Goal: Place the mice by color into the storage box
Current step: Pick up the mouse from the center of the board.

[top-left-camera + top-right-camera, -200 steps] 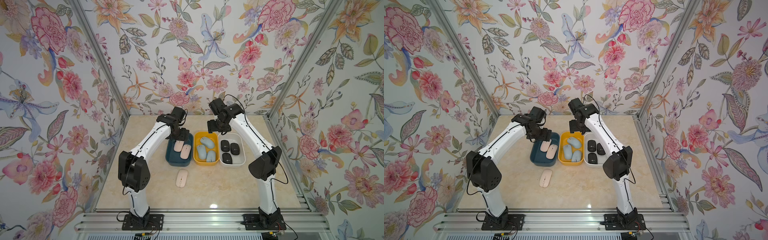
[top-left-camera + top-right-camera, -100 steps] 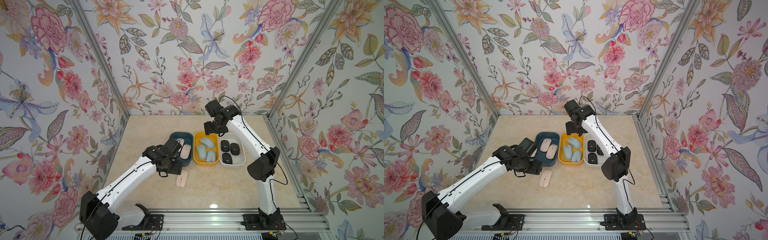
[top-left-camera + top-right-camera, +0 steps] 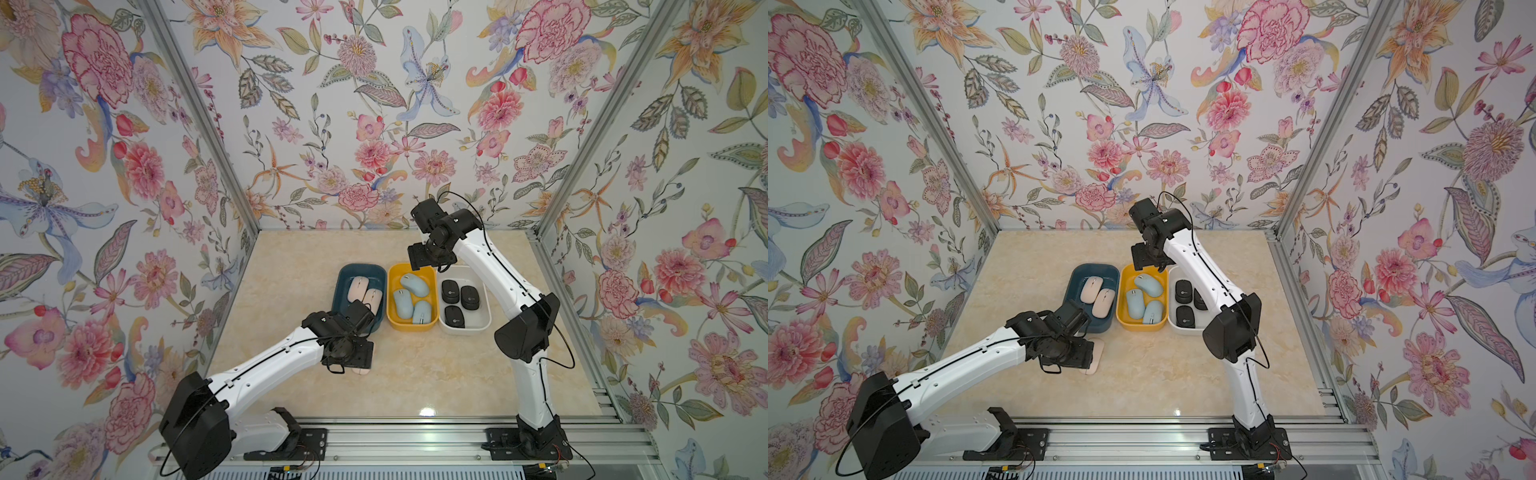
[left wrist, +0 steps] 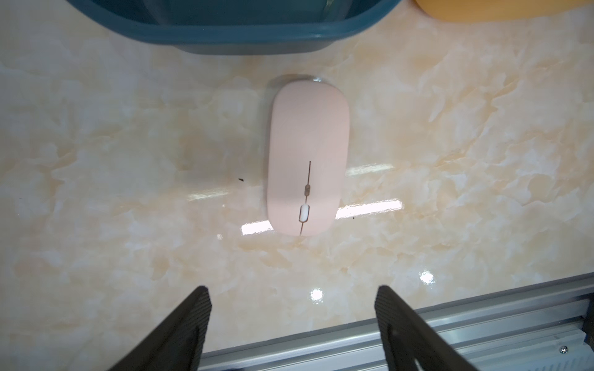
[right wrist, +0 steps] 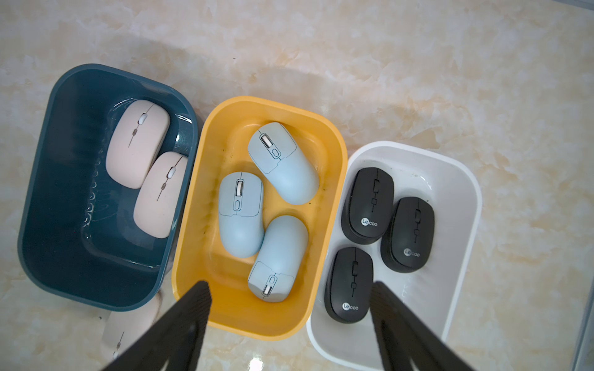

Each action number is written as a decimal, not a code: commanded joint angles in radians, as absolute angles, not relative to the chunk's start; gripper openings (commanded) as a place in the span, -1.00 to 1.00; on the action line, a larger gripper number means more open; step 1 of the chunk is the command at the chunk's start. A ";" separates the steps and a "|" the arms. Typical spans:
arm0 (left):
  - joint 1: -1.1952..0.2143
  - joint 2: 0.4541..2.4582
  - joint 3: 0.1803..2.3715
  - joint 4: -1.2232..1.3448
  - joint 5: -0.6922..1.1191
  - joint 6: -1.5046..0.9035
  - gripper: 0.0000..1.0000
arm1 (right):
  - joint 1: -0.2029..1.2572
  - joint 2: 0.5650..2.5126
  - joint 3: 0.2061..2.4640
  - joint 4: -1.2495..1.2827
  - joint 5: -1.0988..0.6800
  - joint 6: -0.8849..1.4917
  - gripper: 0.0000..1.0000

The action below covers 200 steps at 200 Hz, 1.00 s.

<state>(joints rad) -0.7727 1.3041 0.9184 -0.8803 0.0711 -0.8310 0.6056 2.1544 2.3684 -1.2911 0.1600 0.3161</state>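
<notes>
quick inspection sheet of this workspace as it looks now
surface: marble-look table, no spills seen
job's things: two pink mice in the blue bin, three blue mice in the yellow bin, three black mice in the white bin; one loose pink mouse on the table beside the blue bin
clutter: nothing seen
claws: left claw open near the loose pink mouse, holding nothing; right claw open, empty, over the bins
cables: black leads along both arms
surroundings: floral walls, metal rail in front
</notes>
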 commanded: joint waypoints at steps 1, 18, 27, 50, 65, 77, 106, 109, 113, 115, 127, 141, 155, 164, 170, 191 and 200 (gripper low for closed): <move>-0.798 1.354 0.895 -0.812 0.039 -0.877 0.71 | 0.586 2.157 2.373 -1.322 0.146 0.281 0.63; -0.807 1.397 0.897 -0.791 0.017 -0.879 0.72 | 0.575 2.152 2.366 -1.318 0.132 0.275 0.63; -0.808 1.417 0.902 -0.783 0.008 -0.878 0.73 | 0.568 2.148 2.362 -1.316 0.125 0.275 0.63; -0.810 1.469 0.912 -0.765 -0.002 -0.863 0.75 | 0.554 2.144 2.359 -1.315 0.112 0.278 0.63; -0.809 1.501 0.911 -0.742 0.003 -0.856 0.75 | 0.554 2.138 2.355 -1.312 0.110 0.278 0.63; -0.810 1.523 0.909 -0.727 0.007 -0.855 0.75 | 0.555 2.135 2.353 -1.312 0.112 0.278 0.63; -0.808 1.552 0.909 -0.700 0.003 -0.845 0.76 | 0.551 2.123 2.339 -1.312 0.116 0.277 0.63; -0.808 1.555 0.911 -0.700 0.003 -0.843 0.76 | 0.551 2.121 2.336 -1.311 0.117 0.278 0.63; -0.808 1.560 0.913 -0.701 0.003 -0.841 0.76 | 0.550 2.119 2.333 -1.310 0.117 0.278 0.63; -0.808 1.562 0.914 -0.700 0.002 -0.841 0.76 | 0.550 2.118 2.330 -1.309 0.117 0.278 0.63; -0.807 1.577 0.916 -0.696 0.003 -0.835 0.76 | 0.549 2.112 2.317 -1.305 0.118 0.276 0.63; -0.808 1.592 0.915 -0.693 0.000 -0.830 0.76 | 0.550 2.108 2.306 -1.301 0.118 0.277 0.63; -0.808 1.600 0.911 -0.685 -0.002 -0.825 0.76 | 0.549 2.104 2.300 -1.304 0.120 0.277 0.63; -0.807 1.605 0.908 -0.680 -0.005 -0.820 0.76 | 0.548 2.103 2.301 -1.302 0.123 0.277 0.63; -0.807 1.610 0.907 -0.675 -0.005 -0.816 0.76 | 0.548 2.102 2.300 -1.304 0.125 0.278 0.63; -0.805 1.624 0.905 -0.662 -0.002 -0.805 0.77 | 0.548 2.100 2.301 -1.306 0.127 0.278 0.63; -0.803 1.630 0.906 -0.657 0.000 -0.801 0.77 | 0.548 2.099 2.302 -1.307 0.129 0.277 0.63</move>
<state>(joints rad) -0.7979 1.6020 0.9077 -0.6750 0.0216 -0.8284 0.5545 2.1487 2.3100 -1.2903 0.1200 0.2905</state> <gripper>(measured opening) 0.882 0.815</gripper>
